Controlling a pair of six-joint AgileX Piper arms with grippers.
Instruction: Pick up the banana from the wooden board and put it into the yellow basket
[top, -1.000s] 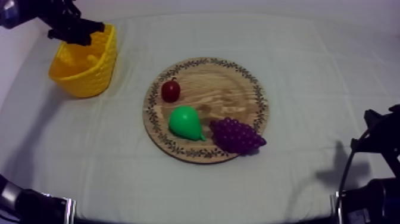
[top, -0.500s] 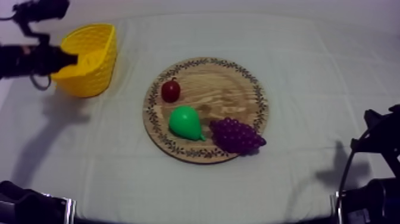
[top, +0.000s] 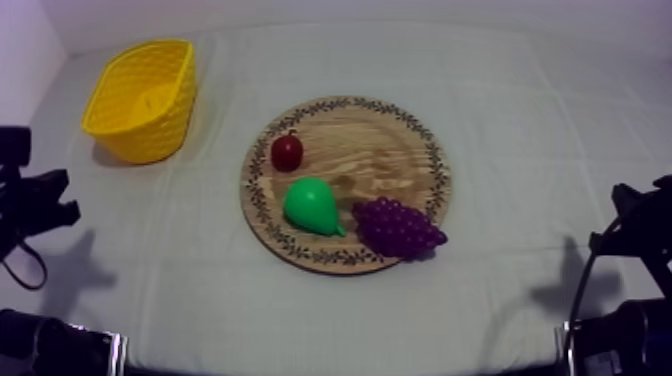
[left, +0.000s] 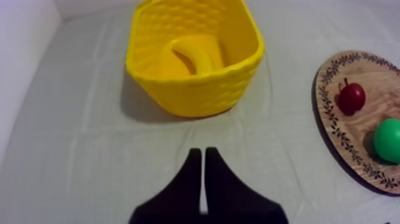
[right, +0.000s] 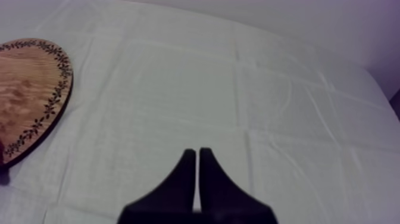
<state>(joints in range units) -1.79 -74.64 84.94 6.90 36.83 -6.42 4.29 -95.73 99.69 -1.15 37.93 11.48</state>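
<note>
The banana (left: 199, 52) lies inside the yellow basket (left: 193, 89), which stands at the table's far left (top: 140, 100). My left gripper (left: 203, 156) is shut on nothing, its fingers together as a narrow wedge over bare cloth a short way in front of the basket. In the top view the left gripper (top: 45, 200) sits at the left edge, well clear of the basket. The round wooden board (top: 400, 150) lies mid-table. My right gripper (right: 197, 156) is shut and empty over cloth to the right of the board (right: 30, 89).
On the board sit a small red fruit (top: 287, 152), a green pear (top: 313, 206) and a bunch of purple grapes (top: 398, 228). The right arm (top: 640, 240) rests low at the right edge. A pale wall borders the table beyond the basket.
My left arm has drawn back from over the basket, moving down along the left edge toward the table's front. The basket now shows uncovered. The right arm has not moved.
</note>
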